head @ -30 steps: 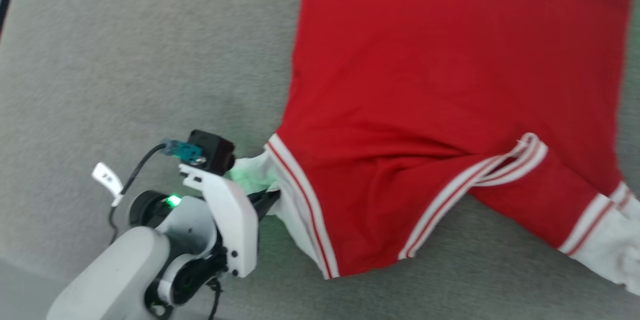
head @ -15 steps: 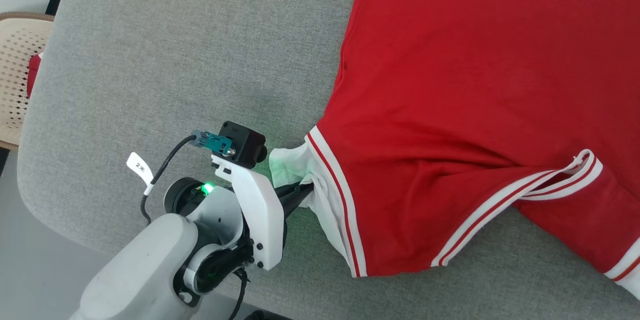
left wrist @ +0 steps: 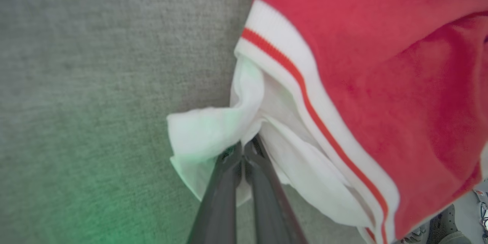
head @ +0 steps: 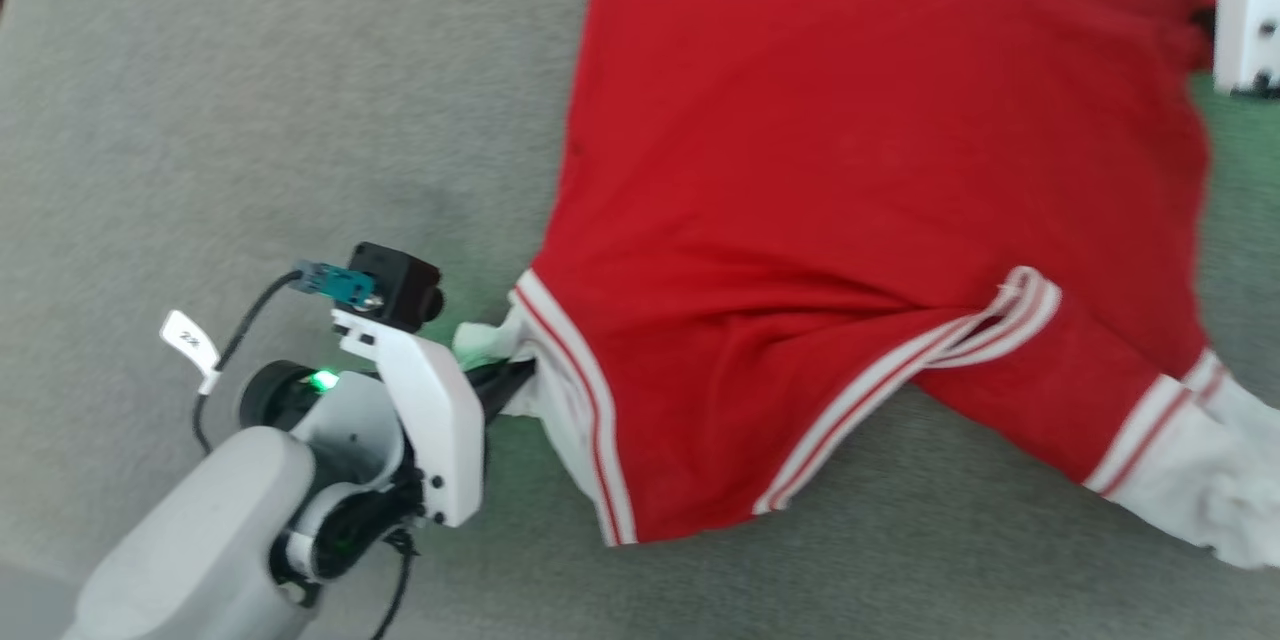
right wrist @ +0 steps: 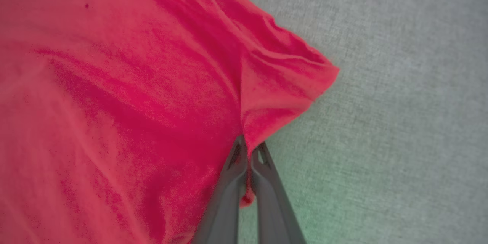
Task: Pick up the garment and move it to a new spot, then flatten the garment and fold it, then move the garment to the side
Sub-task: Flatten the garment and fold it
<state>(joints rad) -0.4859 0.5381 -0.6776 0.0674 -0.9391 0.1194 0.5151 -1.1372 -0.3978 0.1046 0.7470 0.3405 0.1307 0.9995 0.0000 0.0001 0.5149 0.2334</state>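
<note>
Dark and slender, the left fingers [left wrist: 225, 183] are pressed fully together on a bunched fold of the white sleeve [left wrist: 213, 133], at the near-left end of the garment [head: 850, 170]. The right fingers [right wrist: 228, 183] are likewise closed tight, pinching a red corner [right wrist: 289, 80] at the far right. Gripping two opposite ends probably lets the arms draw the thin cloth taut and carry it without crumpling. Between the grips the red body lies spread on the grey worktop [head: 250, 120], with its striped trim [head: 560, 390] beside the left fingers and the other white sleeve [head: 1200, 480] slack at the near right.
</note>
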